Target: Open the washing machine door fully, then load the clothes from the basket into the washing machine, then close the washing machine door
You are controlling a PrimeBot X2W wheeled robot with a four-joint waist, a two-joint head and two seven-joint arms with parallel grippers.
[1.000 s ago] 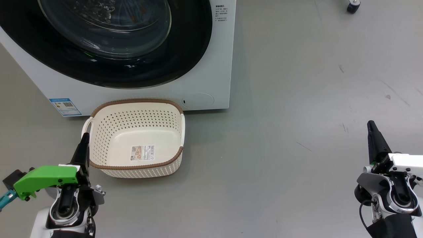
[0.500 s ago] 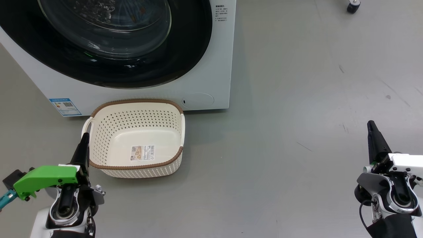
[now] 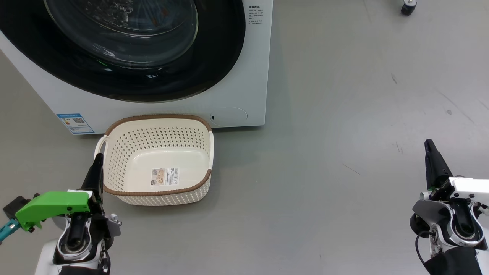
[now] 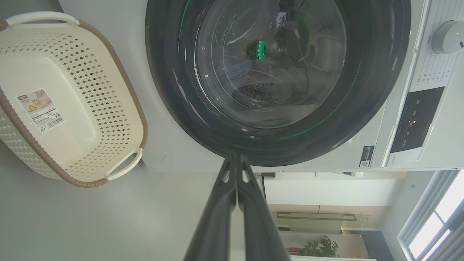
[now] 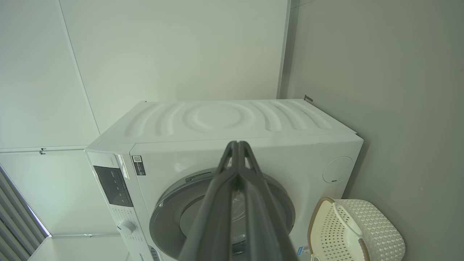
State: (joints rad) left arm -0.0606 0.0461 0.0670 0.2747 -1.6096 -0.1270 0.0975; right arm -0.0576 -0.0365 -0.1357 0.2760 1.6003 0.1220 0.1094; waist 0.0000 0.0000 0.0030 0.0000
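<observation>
The white washing machine (image 3: 244, 95) stands at the top left, and its round black-rimmed washing machine door (image 3: 214, 57) sits flush against the front. Behind the glass, light blue clothes (image 4: 237, 69) lie in the drum. The cream basket (image 3: 158, 118) rests on the floor right in front of the machine, showing only a label sticker on its base. My left gripper (image 3: 97, 160) is shut and holds nothing, its tip beside the basket's left handle. My right gripper (image 3: 429, 147) is shut with nothing in it, far to the right over bare floor. In the right wrist view its fingers (image 5: 237, 145) point at the machine (image 5: 224, 119).
Grey floor (image 3: 324, 152) stretches to the right of the machine and basket. A castor wheel (image 3: 408, 7) shows at the top right edge. The machine's dark control panel (image 4: 417, 119) and a white knob (image 4: 447, 36) sit above the door. A pale wall stands behind the machine.
</observation>
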